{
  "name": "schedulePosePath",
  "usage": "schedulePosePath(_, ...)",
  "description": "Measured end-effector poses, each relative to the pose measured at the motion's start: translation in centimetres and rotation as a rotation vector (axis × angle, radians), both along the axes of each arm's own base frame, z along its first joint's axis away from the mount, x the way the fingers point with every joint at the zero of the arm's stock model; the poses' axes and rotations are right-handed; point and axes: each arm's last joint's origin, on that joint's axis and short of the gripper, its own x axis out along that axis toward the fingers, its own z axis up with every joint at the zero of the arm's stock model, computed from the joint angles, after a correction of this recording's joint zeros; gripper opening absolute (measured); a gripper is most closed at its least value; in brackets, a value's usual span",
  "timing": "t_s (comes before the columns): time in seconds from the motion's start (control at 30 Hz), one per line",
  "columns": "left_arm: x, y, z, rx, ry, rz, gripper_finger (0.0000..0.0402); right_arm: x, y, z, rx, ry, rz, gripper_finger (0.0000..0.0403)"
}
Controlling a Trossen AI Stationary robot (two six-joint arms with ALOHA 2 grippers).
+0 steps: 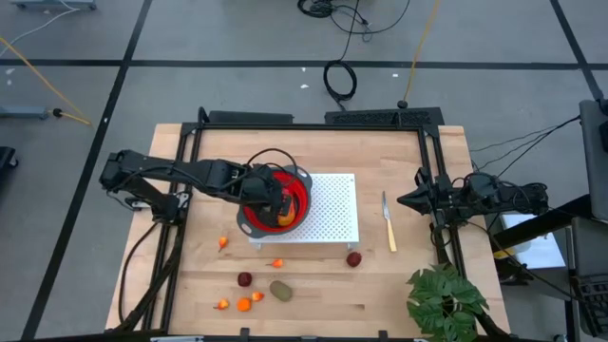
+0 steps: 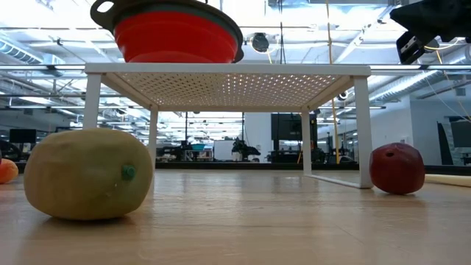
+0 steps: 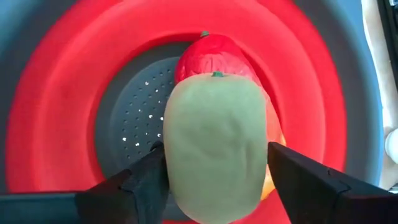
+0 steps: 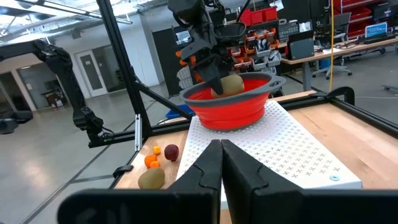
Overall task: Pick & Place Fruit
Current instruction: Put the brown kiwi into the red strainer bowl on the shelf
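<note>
Clearly the left gripper (image 3: 214,180) pinched an olive oval fruit (image 3: 214,146) just above the red bowl (image 1: 296,211), over the mango (image 3: 214,53) inside; best to lower slightly before releasing; the right gripper (image 4: 221,163), pressed together, waited well apart from the bowl.

The table (image 1: 313,285) is of light wood and it stands on a grey floor (image 1: 237,38) marked with dark lines. Black cables (image 1: 339,79) and a yellow cable (image 1: 43,81) lie on this floor. Behind the table the room is large and open, with ceiling lights (image 2: 59,55), desks with monitors (image 4: 305,46) and red bins (image 4: 261,14).
</note>
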Motion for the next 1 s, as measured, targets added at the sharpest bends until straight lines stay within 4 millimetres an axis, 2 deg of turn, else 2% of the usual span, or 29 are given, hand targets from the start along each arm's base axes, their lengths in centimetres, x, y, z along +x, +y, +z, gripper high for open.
schedulePosePath(0.2, -0.8, 0.9, 1.1, -0.02, -0.042, 0.042, 0.0278, 0.0, 0.0, 0.0, 0.0, 0.0, 0.003, 0.0)
schedulePosePath(0.57, -2.6, 1.4, 3.1, -0.014, -0.119, 0.057, 0.0234, 0.0, 0.0, 0.0, 0.0, 0.0, 0.004, 0.0)
schedulePosePath(0.77, -2.0, -0.1, 3.8, -0.031, -0.225, -0.057, 0.0199, 0.0, 0.0, 0.0, 0.0, 0.0, 0.004, 0.0)
schedulePosePath(1.0, -0.9, -3.3, 5.5, -0.034, -0.454, -0.23, 0.0133, 0.0, 0.0, 0.0, 0.0, 0.0, 0.004, 0.0)
